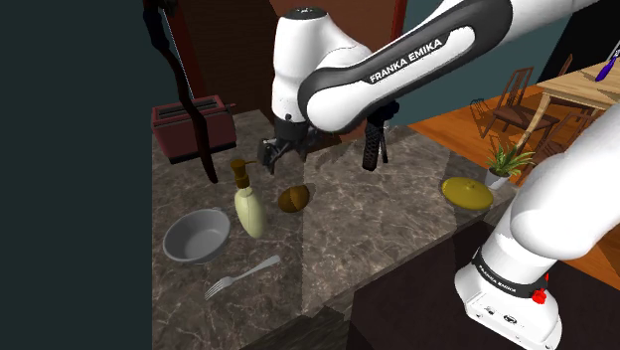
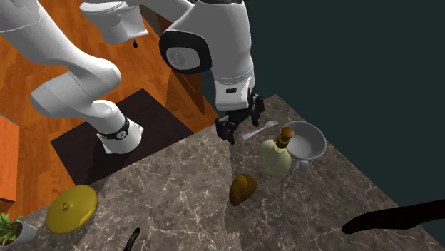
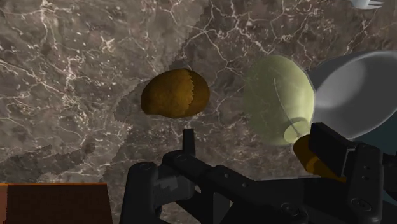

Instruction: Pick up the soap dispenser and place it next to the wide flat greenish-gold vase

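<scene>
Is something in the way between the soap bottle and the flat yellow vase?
Yes, partly. A brown egg-shaped thing lies on the marble counter just beside the soap dispenser, on the side toward the greenish-gold vase. Nothing else shows between them, so lifting the dispenser over it should work.

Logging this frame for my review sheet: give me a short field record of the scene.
surface: dark marble counter
target: soap dispenser, upright, pale body, brown pump, beside grey bowl
destination: flat greenish-gold vase, at the shoulder view's right, well apart from the dispenser
gripper: gripper open, above the counter near the dispenser, holding nothing
others: brown oval object, fork, toaster
progress: dispenser not yet grasped
</scene>
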You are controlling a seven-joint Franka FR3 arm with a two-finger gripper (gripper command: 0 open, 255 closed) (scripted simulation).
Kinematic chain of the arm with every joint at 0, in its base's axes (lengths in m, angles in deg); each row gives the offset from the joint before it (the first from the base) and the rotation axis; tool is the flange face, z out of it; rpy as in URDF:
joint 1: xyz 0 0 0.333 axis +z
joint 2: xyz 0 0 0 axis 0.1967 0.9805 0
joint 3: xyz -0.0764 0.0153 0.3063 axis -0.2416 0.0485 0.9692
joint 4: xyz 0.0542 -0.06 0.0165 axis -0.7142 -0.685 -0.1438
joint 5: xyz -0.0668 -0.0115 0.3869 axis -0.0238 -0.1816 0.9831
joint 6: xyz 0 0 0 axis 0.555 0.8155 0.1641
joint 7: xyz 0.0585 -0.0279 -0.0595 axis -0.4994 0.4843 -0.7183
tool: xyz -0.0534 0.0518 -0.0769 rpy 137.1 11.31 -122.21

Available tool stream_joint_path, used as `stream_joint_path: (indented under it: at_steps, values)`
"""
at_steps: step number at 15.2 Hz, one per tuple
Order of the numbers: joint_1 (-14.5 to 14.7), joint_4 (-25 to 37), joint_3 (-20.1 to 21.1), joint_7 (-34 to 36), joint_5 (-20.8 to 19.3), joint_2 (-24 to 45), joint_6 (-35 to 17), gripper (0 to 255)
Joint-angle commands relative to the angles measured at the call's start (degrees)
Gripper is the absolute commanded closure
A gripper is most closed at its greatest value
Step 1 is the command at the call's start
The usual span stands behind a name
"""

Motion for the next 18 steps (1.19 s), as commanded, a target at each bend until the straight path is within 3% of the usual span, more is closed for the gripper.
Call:
stream_joint_path:
  at_steps: [1,8,18]
  values:
    - [-0.5,2.8,1.9,3.9,-3.3,4.4,-2.2,0]
    - [1.5,14.0,4.4,18.1,-18.2,19.7,-5.6,0]
    - [2.8,14.6,2.6,21.5,-23.2,24.9,-9.1,0]
